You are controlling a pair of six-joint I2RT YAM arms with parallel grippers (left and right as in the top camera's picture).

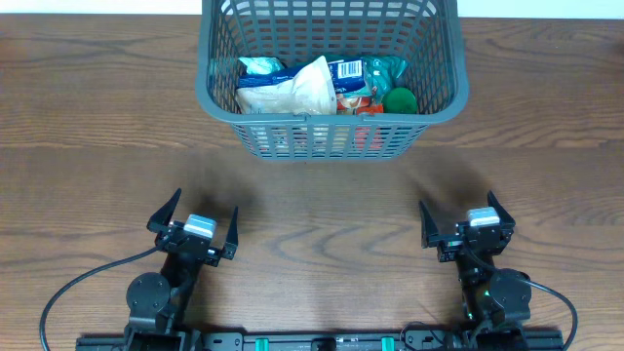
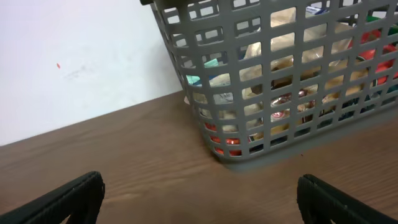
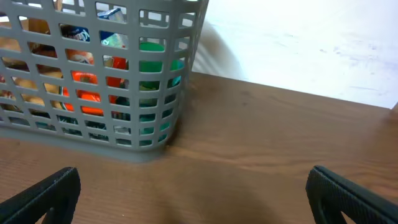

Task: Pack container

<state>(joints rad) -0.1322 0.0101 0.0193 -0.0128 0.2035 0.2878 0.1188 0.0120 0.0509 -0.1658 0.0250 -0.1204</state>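
Left gripper [image 1: 205,206] sat well above the table [image 1: 97,146] on the robot's side, with its two fingers spread wide and nothing between them. In the left wrist view [image 2: 199,208] both dark fingers [image 2: 62,199] showed only at the lower corners, with bare wood between them. Right gripper [image 1: 456,201] was in the same posture on the other side, also spread wide and holding nothing; its wrist view [image 3: 196,202] showed the same wide gap.

The basket [image 1: 331,119] stood upright at the far middle of the table, well apart from both grippers, and its far side was cut off by the edge of the overhead picture. Inside it lay several grocery items close together: a pale packet [image 1: 292,93] near the middle, a teal packet [image 1: 261,66] to its left, a blue packet [image 1: 348,70] to its right, and a green round item [image 1: 400,100] in the right front corner. Something red [image 1: 366,107] lay beside the green item.

Through the lattice wall [image 2: 249,163] the left wrist camera saw the pale packet, and the right one [image 3: 93,146] saw the green and red items. A white wall [image 2: 74,62] stood behind the table.
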